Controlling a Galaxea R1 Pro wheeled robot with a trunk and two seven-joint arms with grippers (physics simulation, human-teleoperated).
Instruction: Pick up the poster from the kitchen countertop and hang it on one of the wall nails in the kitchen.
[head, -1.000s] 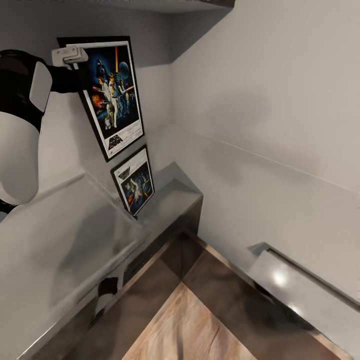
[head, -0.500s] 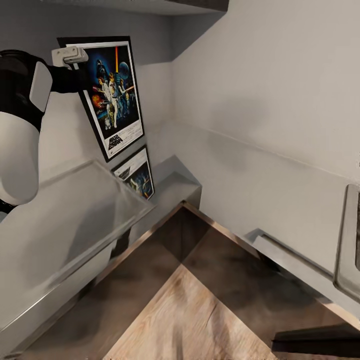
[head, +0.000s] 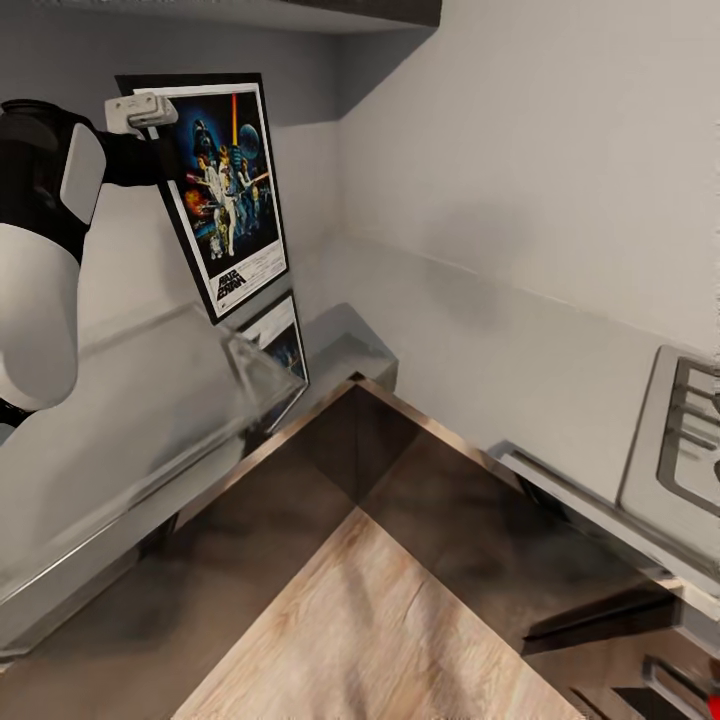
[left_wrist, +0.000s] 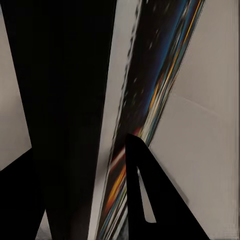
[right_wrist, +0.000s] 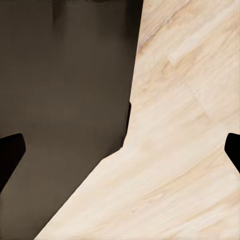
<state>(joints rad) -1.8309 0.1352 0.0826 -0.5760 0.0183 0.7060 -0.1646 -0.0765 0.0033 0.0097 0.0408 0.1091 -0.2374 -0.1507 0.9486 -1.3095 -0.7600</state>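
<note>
The left gripper (head: 150, 108) is clamped on the poster (head: 230, 190) at its 11 o'clock corner above the countertop (head: 120, 420); the right gripper (right_wrist: 120, 150) gapes wide, empty.

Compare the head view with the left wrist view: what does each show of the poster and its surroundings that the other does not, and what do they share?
Head view alone: the poster's full printed face with its black frame, its reflection on the kitchen countertop, a hob and the wooden floor. Left wrist view alone: the poster edge-on, a thin streak of colour running between the dark fingers. Both share the left gripper shut on the poster's upper corner, and the plain grey wall behind.
</note>
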